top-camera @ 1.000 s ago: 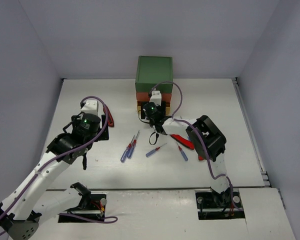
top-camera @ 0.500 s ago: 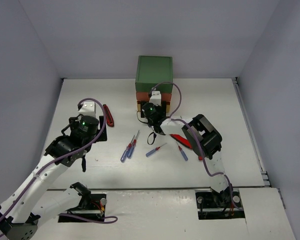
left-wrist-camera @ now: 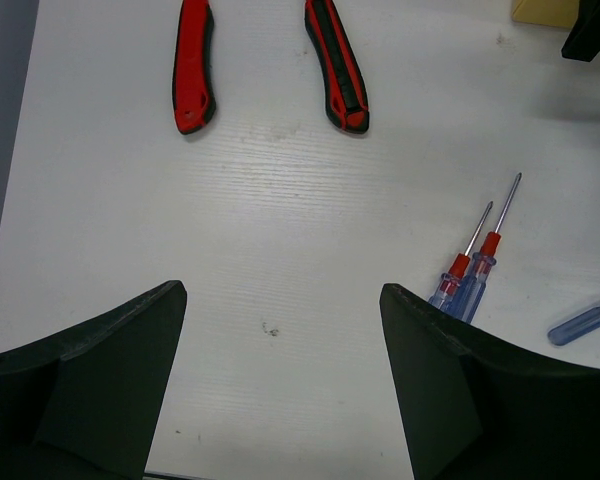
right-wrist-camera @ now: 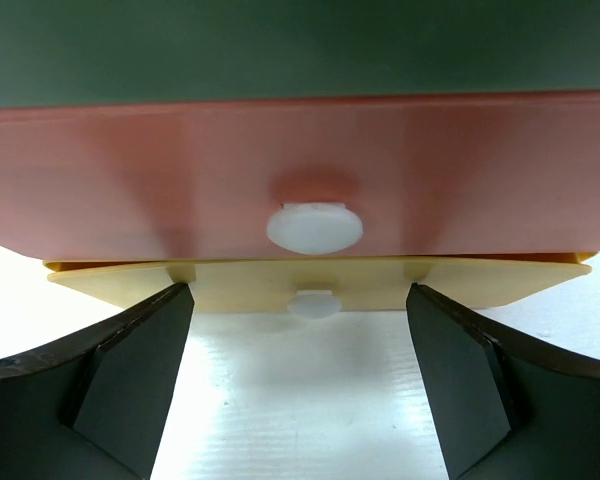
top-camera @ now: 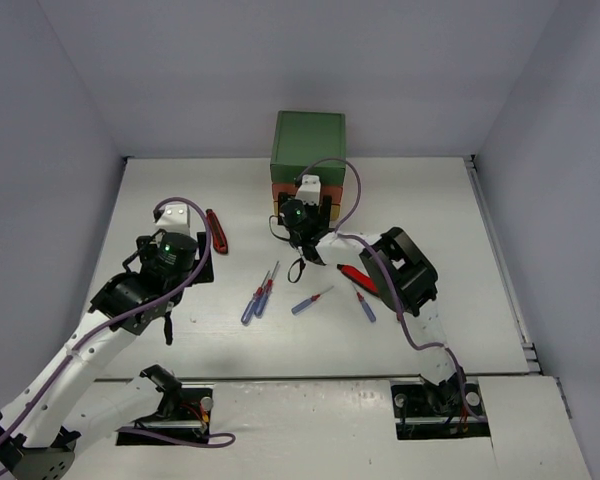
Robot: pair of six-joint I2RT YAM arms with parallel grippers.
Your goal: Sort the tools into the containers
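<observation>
1. The right gripper (right-wrist-camera: 298, 300) now sits close against the front of the cabinet (top-camera: 308, 150). A second ago it hung further back over the bench (left-wrist-camera: 280, 220), so we record a short advance toward the drawers.
2. Its jaws stand released and hold nothing. We see them spread wider than a second ago. They flank the white knob (right-wrist-camera: 314, 226) of the orange-red drawer (right-wrist-camera: 130, 170) and the lower knob (right-wrist-camera: 315, 303) of the yellow drawer (right-wrist-camera: 110, 282), touching neither.
3. The green drawer (right-wrist-camera: 300, 40) tops the stack, and all three drawers sit as before.
4. The left gripper (left-wrist-camera: 280, 295) has barely moved, still beside the red-handled utility knife. Its jaws are released and empty above bare bench.
5. The tools lie where they lay earlier:
   - the paired screwdrivers (left-wrist-camera: 470, 280) lie side by side, just right of the left gripper;
   - the single screwdriver (top-camera: 311, 300) lies near mid-bench;
   - the far screwdriver (top-camera: 364, 300) lies beside the right arm;
   - the red-handled tool (top-camera: 355, 275) lies partly under the right arm.
</observation>
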